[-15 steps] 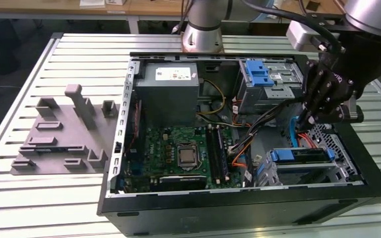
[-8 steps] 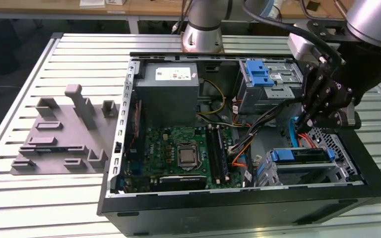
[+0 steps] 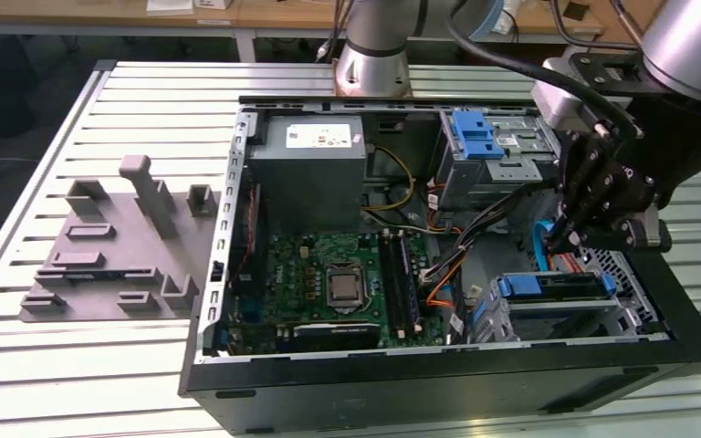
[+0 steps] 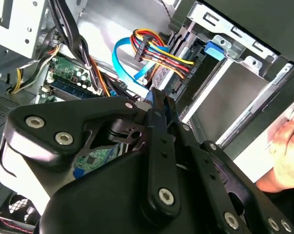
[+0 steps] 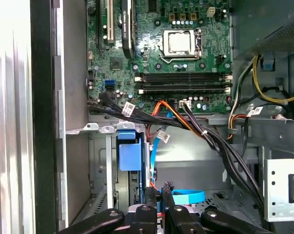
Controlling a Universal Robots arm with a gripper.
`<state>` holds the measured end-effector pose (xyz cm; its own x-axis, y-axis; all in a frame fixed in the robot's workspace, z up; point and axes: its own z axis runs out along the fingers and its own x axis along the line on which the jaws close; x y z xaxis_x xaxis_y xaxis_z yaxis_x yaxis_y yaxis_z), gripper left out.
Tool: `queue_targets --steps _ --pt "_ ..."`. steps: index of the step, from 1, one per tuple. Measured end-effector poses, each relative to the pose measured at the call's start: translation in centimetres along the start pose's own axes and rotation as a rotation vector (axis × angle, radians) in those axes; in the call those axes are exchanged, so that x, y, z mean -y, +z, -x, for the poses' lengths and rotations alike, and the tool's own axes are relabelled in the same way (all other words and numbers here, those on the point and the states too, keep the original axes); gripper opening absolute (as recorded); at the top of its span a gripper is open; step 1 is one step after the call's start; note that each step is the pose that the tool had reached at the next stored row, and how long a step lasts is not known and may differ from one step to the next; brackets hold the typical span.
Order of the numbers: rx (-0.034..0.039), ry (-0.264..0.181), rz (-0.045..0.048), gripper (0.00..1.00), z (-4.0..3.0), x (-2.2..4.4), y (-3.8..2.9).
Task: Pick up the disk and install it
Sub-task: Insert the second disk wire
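The disk (image 3: 554, 286) stands on edge in the lower drive cage at the front corner of the open computer case (image 3: 448, 383), on the exterior view's right. Its blue carrier frame (image 5: 129, 151) shows at the cage's mouth. My gripper (image 3: 559, 246) hangs just above that cage, beside a looped blue data cable (image 3: 538, 239). In both wrist views the two black fingers (image 4: 159, 112) stand pressed close together, and most likely something thin is held between them. The gripper (image 4: 161, 97) points at the bundle of coloured power wires (image 4: 159, 52) and the cage wall; the gripper (image 5: 159, 191) is over the blue cable (image 5: 188, 197).
A motherboard (image 3: 332, 274), a grey power supply box (image 3: 308, 169) and an upper drive bay with a blue latch (image 3: 482, 137) fill the case. A grey fixture plate (image 3: 113, 255) lies on the slatted table at the exterior view's left. A hand (image 4: 287, 146) rests by the case edge.
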<state>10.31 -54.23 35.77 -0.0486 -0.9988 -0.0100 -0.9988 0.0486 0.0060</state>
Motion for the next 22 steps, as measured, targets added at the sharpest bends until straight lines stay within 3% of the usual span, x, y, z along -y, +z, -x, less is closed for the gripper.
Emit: queue_targets --steps 3,9,22 --pt "0.0000 -0.003 -0.0015 0.16 -0.22 0.01 0.15" --pt "0.0006 -0.006 -0.0017 0.16 -1.52 0.07 0.96" --pt "0.0006 -0.013 -0.0042 0.16 -1.72 0.39 1.82"
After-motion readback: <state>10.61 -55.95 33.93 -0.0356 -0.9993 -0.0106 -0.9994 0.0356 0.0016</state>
